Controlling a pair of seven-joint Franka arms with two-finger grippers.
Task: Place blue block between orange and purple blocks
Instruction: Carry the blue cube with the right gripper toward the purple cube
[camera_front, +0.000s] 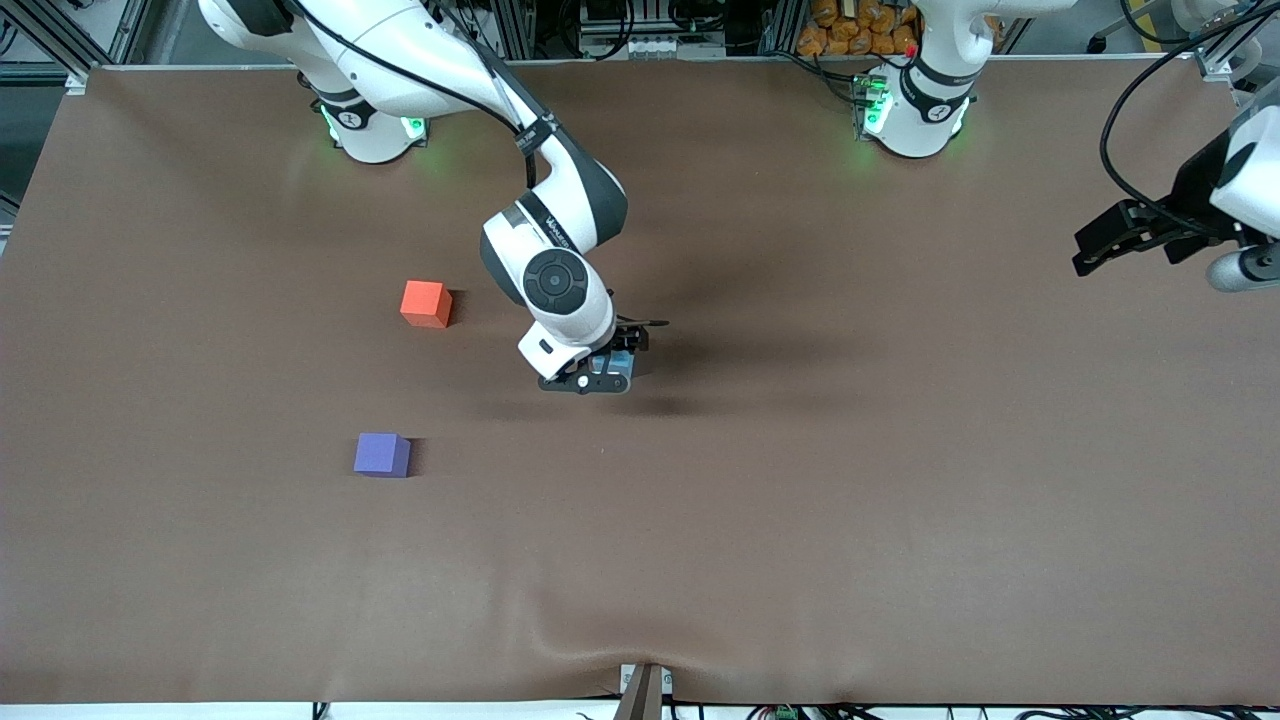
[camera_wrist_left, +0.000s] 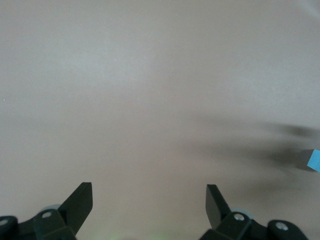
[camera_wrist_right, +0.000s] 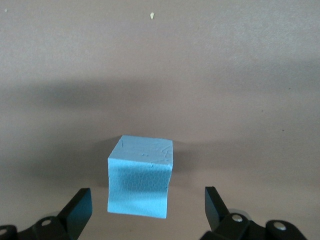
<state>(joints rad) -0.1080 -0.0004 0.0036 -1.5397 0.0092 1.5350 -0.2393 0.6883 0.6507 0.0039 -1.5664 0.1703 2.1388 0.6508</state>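
Note:
The blue block (camera_front: 621, 358) sits on the brown table near its middle, mostly hidden under my right gripper (camera_front: 612, 372). In the right wrist view the blue block (camera_wrist_right: 141, 182) lies between the open fingers of my right gripper (camera_wrist_right: 147, 207), with a gap on each side. The orange block (camera_front: 426, 303) and the purple block (camera_front: 382, 455) stand toward the right arm's end, the purple one nearer the front camera. My left gripper (camera_front: 1095, 250) is open and empty, in the air over the left arm's end of the table (camera_wrist_left: 149, 202). The blue block's edge shows in the left wrist view (camera_wrist_left: 314, 160).
The brown cloth has a raised wrinkle (camera_front: 640, 655) at the edge nearest the front camera. Both arm bases (camera_front: 370, 125) (camera_front: 915, 115) stand along the farthest edge.

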